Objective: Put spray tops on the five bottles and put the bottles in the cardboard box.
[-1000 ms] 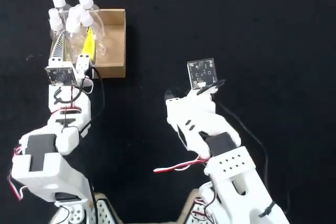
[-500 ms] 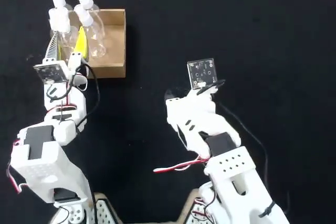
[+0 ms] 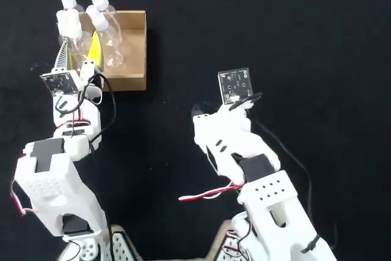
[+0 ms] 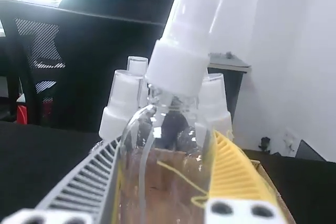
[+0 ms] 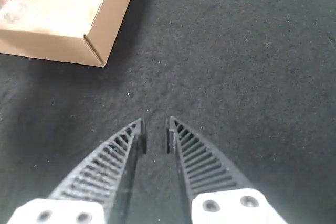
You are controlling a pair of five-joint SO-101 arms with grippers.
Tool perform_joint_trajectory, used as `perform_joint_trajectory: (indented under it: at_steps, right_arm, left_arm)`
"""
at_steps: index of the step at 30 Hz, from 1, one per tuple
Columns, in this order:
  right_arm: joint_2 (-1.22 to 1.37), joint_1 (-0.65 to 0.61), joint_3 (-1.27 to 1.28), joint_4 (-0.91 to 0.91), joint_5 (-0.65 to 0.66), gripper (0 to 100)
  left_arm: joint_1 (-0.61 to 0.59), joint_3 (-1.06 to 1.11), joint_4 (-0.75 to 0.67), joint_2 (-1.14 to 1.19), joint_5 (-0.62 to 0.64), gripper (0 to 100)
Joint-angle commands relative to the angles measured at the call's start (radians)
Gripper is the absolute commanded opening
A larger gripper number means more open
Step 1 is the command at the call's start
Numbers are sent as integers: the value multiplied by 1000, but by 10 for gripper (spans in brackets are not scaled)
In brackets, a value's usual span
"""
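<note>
Other capped bottles [image 3: 98, 19] crowd the box [image 3: 131, 47], just behind the bottle [image 4: 170, 124] that the left gripper [image 3: 77, 59] clamps at the box's left edge. Whether it stands inside, I cannot tell. The left wrist view shows its spray top on. The right wrist view shows the right gripper [image 5: 156, 135] low over the table [image 3: 293, 41] near the box's corner, its jaws a narrow gap apart and holding nothing.
</note>
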Motion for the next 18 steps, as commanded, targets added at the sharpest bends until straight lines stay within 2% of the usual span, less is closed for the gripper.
perform_joint_trajectory:
  at_steps: [1,13,18]
  right_arm:
    - [-19,-15,-7,-23,9,74]
    - [-19,-15,-7,-23,9,74]
    - [-19,-15,-8,-23,9,74]
  left_arm:
    - [-16,-45,-71,0,8,87]
    - [-10,-39,-69,3,8,87]
    - [-12,-41,14,3,8,87]
